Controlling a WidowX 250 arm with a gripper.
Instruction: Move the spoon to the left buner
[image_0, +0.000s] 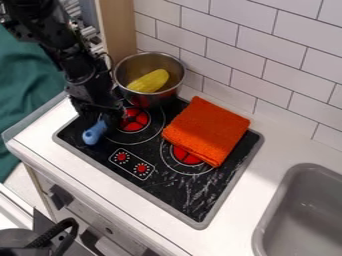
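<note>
Black cable (57, 228) at near left. Blue spoon (95, 133) on left side of stove (167, 194), just beside gripper (105, 115); judged light, stiff, slightly slippery; grasp at neck. Gripper opening and load: cannot tell.

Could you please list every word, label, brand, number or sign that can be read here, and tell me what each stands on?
There is no text that can be read.
Control panel: tiny pale marks around the red dials, too small to tell whether they are numbers or just dots.
</note>
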